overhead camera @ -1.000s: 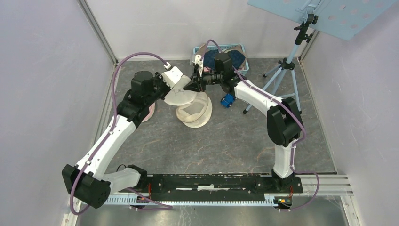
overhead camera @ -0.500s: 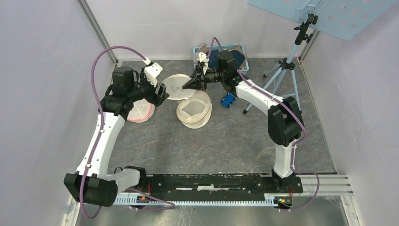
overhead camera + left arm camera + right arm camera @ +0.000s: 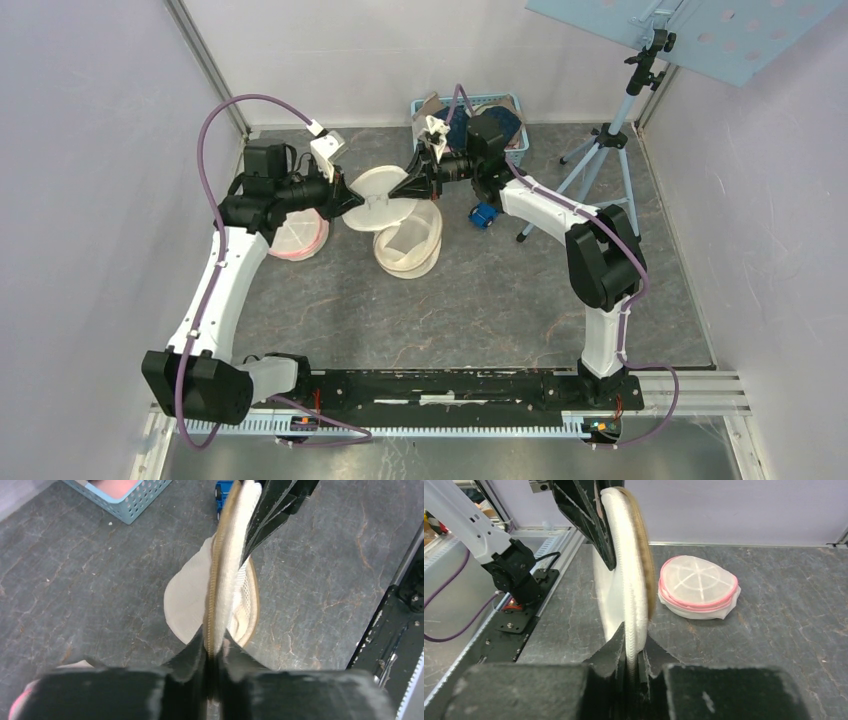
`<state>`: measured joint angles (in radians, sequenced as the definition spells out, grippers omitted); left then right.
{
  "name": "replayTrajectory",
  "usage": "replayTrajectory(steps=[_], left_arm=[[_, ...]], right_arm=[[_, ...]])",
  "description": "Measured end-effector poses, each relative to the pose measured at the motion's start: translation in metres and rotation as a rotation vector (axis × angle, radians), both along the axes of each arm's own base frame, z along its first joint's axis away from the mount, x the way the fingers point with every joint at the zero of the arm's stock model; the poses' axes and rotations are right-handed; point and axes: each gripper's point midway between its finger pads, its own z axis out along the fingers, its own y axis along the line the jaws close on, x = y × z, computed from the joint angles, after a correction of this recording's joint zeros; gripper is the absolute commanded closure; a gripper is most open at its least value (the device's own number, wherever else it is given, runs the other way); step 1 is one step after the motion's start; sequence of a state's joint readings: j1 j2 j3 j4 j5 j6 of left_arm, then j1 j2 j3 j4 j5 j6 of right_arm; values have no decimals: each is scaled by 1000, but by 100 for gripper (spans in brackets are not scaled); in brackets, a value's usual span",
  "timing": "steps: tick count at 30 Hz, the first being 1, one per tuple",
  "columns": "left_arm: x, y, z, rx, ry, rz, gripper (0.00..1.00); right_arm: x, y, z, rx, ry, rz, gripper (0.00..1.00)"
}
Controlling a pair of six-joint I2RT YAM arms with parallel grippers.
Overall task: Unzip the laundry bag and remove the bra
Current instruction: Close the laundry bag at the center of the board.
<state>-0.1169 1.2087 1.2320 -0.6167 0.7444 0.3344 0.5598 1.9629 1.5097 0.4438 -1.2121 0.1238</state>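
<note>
The round cream laundry bag (image 3: 380, 190) hangs above the table, stretched between both grippers. My left gripper (image 3: 350, 201) is shut on its left rim, the jaws pinching the gold zipper edge (image 3: 215, 580). On the opposite rim my right gripper (image 3: 408, 186) is shut, clamping the white padded edge (image 3: 631, 605). Its black fingers (image 3: 270, 510) show at the top of the left wrist view. Beneath the held part, a cream half with mesh (image 3: 408, 242) rests on the table. I cannot make out the bra.
A second round bag with a pink rim (image 3: 298, 235) lies on the left, also in the right wrist view (image 3: 698, 587). A blue basket (image 3: 420, 103) with dark cloth stands at the back. A small blue object (image 3: 484, 214) and a tripod (image 3: 600, 150) are on the right.
My left gripper let go, turned, then closed on the bag's left rim. The right gripper closed on the right rim, and the held part now hangs between them.
</note>
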Motion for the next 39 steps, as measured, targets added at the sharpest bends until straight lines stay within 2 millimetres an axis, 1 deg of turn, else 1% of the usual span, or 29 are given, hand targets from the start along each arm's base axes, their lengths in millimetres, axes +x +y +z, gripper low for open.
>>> replayTrajectory(steps=[1,2,3,5,10,13,15,17,21,23,27,29,31,36,39], left_arm=[[0,-1,0,-6,2,0,98],[0,-2,1,-13,0,-2,98],[0,-2,1,-18,-2,2,98],[-1,0,-3,-22,1,23,98],[-6,12,-14,6,-10,100,98],[-7,17,-16,19,-34,129,98],[-8,21,-18,30,-52,151,98],[-6,25,-20,45,-70,179,98],[-2,28,-28,78,-100,224,98],[-4,24,-36,108,-112,233,98],[-13,3,-46,172,-153,208,98],[-15,-5,-49,220,-189,198,98],[-17,-11,-52,259,-217,184,98],[-13,-13,-56,356,-293,204,98],[-10,-9,-60,415,-332,217,98]], right_arm=[[0,0,-1,-1,5,-1,58],[0,0,-1,-3,12,-5,49],[2,-1,-2,-4,14,-17,44],[6,-4,-5,-10,22,-46,39],[19,-20,-17,-63,62,-169,34],[28,-36,-31,-125,73,-266,33],[29,-49,-45,-174,92,-330,34],[24,-62,-63,-228,126,-385,35],[12,-76,-100,-323,212,-449,38],[7,-82,-117,-369,280,-483,41],[2,-83,-128,-392,368,-518,42],[-1,-82,-131,-394,401,-531,43],[-3,-82,-136,-403,426,-548,46],[-3,-82,-149,-433,466,-592,45],[-2,-83,-157,-449,491,-614,45]])
